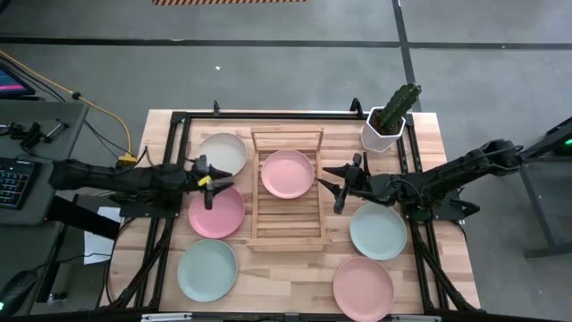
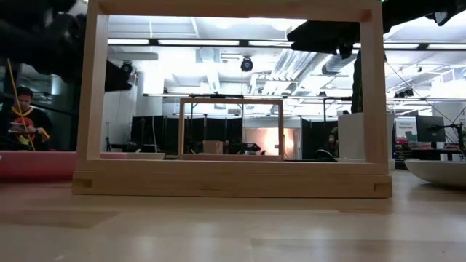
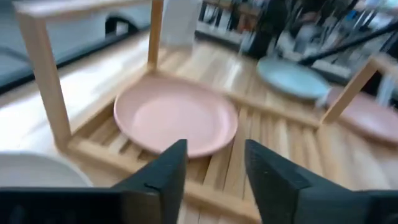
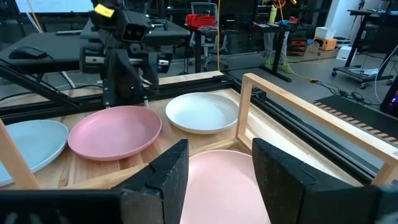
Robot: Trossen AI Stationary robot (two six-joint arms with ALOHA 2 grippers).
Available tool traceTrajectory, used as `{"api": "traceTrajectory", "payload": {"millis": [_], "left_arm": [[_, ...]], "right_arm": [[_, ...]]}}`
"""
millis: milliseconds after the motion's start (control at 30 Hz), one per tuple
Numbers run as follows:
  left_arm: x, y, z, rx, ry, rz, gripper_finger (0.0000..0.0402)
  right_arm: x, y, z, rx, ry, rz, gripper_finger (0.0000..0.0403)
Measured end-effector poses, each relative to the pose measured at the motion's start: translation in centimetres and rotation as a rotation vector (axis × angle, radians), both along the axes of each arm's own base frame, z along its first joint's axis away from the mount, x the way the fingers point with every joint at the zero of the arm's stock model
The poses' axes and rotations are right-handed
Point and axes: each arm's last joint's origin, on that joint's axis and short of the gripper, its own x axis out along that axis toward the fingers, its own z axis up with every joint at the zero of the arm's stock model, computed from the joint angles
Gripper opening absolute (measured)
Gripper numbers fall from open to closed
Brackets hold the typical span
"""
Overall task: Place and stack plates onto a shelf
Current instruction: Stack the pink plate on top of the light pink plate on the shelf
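1. Nearest the front edge of the table lie a round matte pink plate (image 1: 363,288) toward the front right corner and a pale mint green plate (image 1: 206,269) toward the front left. From table height neither can be made out.
2. A little farther back, a second pale mint green plate (image 1: 378,231) sits on the right side; in the low view only its rim shows, cut off by the picture's edge.
3. The light wooden slatted shelf (image 1: 287,224) stands in the middle of the table. Its near half holds nothing.
4. The shelf's far half carries one pink plate (image 1: 287,173), lying flat on the slats inside the raised frame. The low view hides it behind the frame's bottom rail.
5. Left of the shelf, another pink plate (image 1: 216,212) rests on the table, partly covered by the left gripper (image 1: 211,182), which hangs over its far rim with fingers spread and nothing between them.
6. Right of the shelf, the right gripper (image 1: 337,183) hovers just beside the frame, fingers apart and holding nothing.
7. Farther back on the left lies a cream white plate (image 1: 223,153), its near edge just beside that pink plate.
8. At the far right corner stands a white pot with a green cactus (image 1: 390,119).
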Motion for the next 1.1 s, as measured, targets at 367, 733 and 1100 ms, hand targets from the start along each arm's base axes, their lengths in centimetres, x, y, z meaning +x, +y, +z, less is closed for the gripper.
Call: {"api": "traceTrajectory", "payload": {"millis": [367,733,1100], "left_arm": [[3.8,-0.2,3.4,0.092,0.485,-0.211,0.0187],[7.3,1.4,1.4,0.367,0.814,-0.491,0.0184],[9.3,2.0,-1.3,0.428,0.969,-0.618,0.0184]], "right_arm": [[0.0,0.0,-0.2,0.025,0.014,-0.005,0.0161],[0.0,0.0,-0.3,0.026,0.016,-0.005,0.0161],[-0.1,0.0,-0.3,0.025,0.024,-0.005,0.0161]]}}
